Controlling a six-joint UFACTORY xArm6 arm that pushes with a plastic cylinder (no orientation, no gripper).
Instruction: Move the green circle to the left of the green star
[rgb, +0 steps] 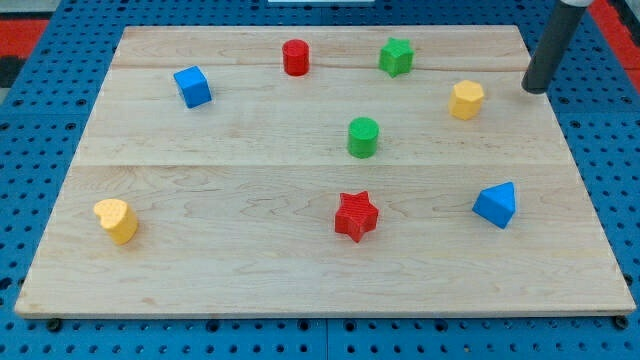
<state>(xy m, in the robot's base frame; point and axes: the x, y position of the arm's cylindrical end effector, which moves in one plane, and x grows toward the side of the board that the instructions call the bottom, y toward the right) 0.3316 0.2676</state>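
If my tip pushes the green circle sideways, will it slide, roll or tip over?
The green circle stands upright on a flat end, so it probably slides rather than rolls. It looks squat, so tipping seems unlikely. Its round side may slip off my tip if pushed off-centre.

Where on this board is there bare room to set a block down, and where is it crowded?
Free: the middle-left stretch between blue cube, yellow block and red star. Crowded: the view's top right, with red cylinder, green star, green circle, yellow hexagon and my tip.
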